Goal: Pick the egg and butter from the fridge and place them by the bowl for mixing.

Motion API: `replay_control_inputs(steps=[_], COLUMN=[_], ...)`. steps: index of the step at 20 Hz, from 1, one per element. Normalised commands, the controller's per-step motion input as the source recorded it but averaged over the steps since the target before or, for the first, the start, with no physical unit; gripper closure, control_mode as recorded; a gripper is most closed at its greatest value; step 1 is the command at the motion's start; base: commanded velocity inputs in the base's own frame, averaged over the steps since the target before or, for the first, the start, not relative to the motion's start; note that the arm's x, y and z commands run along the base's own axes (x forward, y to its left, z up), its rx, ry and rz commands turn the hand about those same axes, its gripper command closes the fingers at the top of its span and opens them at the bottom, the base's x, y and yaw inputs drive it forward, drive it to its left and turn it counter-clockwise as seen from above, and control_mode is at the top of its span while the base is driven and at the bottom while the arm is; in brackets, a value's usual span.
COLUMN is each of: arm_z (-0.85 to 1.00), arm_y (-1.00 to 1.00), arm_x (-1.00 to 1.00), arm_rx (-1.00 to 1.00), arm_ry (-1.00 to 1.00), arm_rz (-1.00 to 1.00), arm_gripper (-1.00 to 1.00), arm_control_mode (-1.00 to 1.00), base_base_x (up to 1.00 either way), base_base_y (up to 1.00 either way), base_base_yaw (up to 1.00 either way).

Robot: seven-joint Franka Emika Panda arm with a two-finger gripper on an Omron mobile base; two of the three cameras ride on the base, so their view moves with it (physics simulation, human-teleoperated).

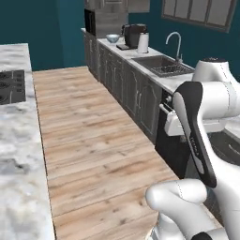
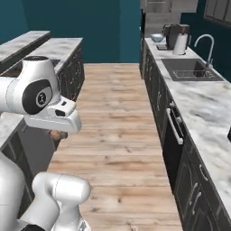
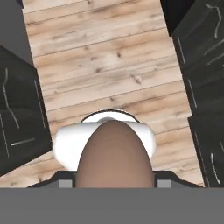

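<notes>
A brown egg (image 3: 114, 153) looms large at the bottom of the hand view, with my gripper (image 3: 114, 183) shut on it and pointing down at the wooden floor. In the right base view the egg (image 2: 56, 134) shows as a small brown spot under the white hand, between the two counter runs. The pale blue-white bowl (image 1: 112, 37) stands at the far end of the right-hand counter (image 1: 173, 82), beside a dark coffee machine (image 1: 133, 35); it is also seen as the bowl (image 2: 157, 37) in the right base view. The butter and the fridge are out of view.
A sink (image 1: 161, 65) with a curved tap (image 1: 174, 42) is set in the right counter, and a white paper towel roll (image 1: 143, 43) stands past it. A marble island (image 1: 18, 154) with a cooktop (image 1: 11, 86) runs along the left. Wooden floor (image 1: 93, 140) lies between.
</notes>
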Motion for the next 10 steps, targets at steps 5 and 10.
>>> replay_control_inputs(steps=[5, 10], arm_z=[0.00, 0.00], arm_y=[0.00, 0.00], arm_x=[0.00, 0.00], arm_rx=[0.00, 0.00], arm_ry=[0.00, 0.00], arm_rz=[0.00, 0.00], arm_gripper=[1.00, 1.00], arm_control_mode=[1.00, 1.00], base_base_x=[1.00, 1.00], base_base_y=[-0.33, -0.41], base_base_yaw=[0.32, 0.15])
